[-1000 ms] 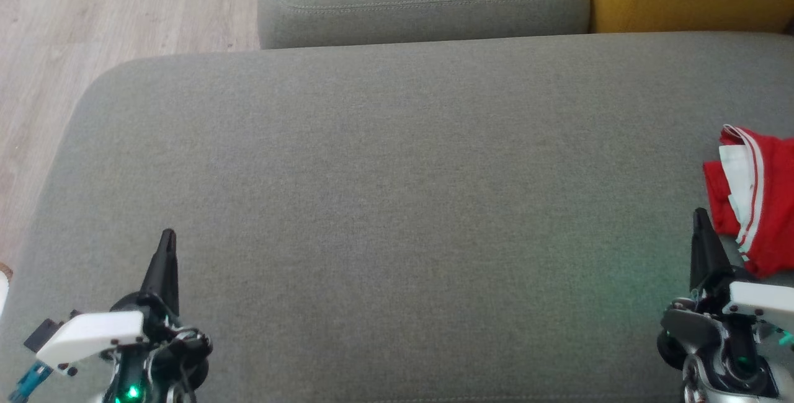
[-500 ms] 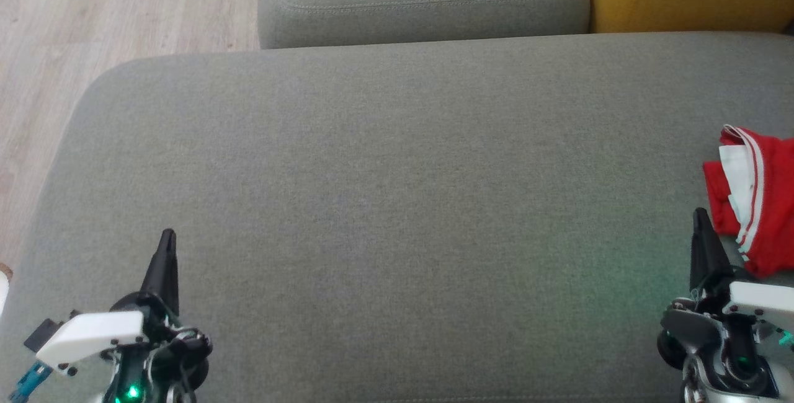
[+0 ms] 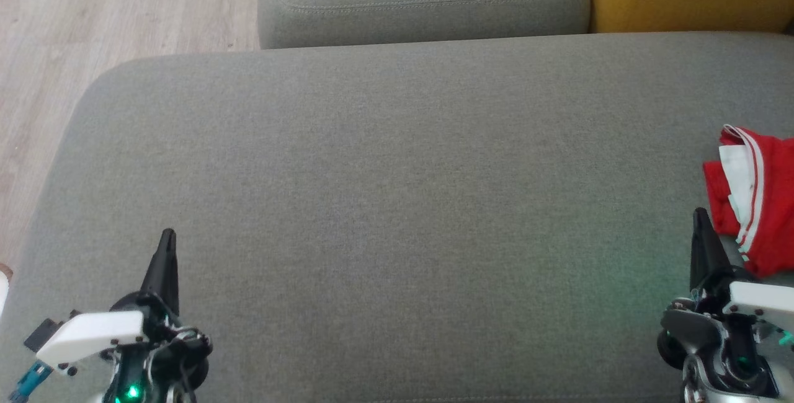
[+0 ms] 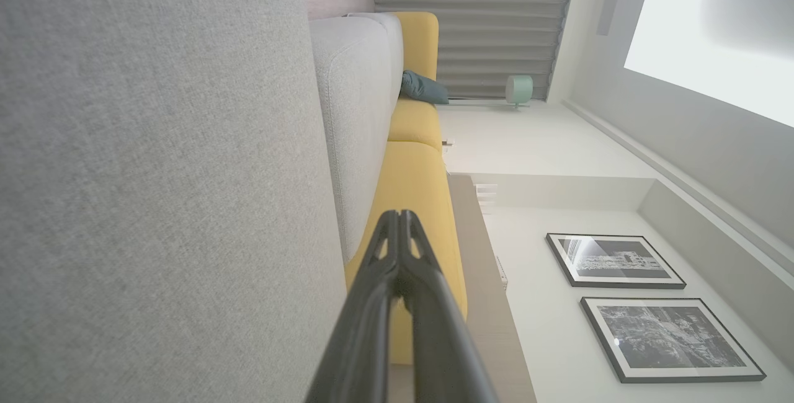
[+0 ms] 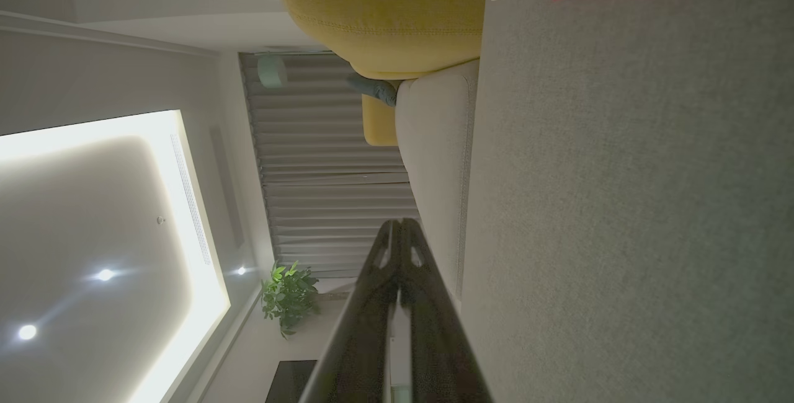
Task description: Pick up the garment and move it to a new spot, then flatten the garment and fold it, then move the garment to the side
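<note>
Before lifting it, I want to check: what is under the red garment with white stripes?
The red, white-striped fabric garment lies on the grey woven sofa cushion. Anything beneath its folds is covered.

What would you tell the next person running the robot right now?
Left gripper: shut, empty, at the cushion's near left.
Right gripper: shut, empty, tip just beside the garment.
Garment: red and white, lying at the cushion's right, partly out of frame.
Done: cannot tell whether it is folded.
Left: if not, pick it up, flatten, fold, move aside.
</note>
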`<state>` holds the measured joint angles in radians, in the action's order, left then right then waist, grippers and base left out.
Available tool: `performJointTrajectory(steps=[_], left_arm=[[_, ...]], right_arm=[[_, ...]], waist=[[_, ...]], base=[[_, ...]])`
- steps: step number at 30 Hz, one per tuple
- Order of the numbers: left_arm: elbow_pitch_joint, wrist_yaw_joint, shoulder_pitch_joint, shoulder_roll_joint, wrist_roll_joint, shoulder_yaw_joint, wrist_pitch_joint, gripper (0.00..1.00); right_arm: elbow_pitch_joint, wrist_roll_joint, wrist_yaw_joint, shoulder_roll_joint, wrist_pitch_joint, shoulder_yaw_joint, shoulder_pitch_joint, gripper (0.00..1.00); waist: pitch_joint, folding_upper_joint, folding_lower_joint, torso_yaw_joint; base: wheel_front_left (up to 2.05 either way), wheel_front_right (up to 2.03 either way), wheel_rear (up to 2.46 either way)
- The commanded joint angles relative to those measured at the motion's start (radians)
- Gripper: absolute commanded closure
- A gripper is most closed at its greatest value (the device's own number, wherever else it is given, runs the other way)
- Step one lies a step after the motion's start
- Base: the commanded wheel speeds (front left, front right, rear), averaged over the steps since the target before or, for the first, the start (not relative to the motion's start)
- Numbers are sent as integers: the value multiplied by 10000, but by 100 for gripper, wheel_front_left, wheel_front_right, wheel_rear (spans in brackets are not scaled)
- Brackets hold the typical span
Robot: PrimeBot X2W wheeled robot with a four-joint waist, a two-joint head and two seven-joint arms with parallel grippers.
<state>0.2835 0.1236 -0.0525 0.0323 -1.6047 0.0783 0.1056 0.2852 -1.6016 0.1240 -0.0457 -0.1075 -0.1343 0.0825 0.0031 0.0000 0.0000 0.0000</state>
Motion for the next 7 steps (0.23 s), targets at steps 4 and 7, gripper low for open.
performJointTrajectory(steps=[4, 7], left_arm=[[-383, 71, -556, 179, -42, 352, 74, 100], [-383, 71, -556, 179, -42, 352, 74, 100]], right_arm=[[-405, -71, 67, -45, -57, 206, 254, 100], [-405, -71, 67, -45, -57, 206, 254, 100]], waist=[[0, 0, 0, 0], [0, 0, 0, 0]], base=[[0, 0, 0], [0, 0, 0]])
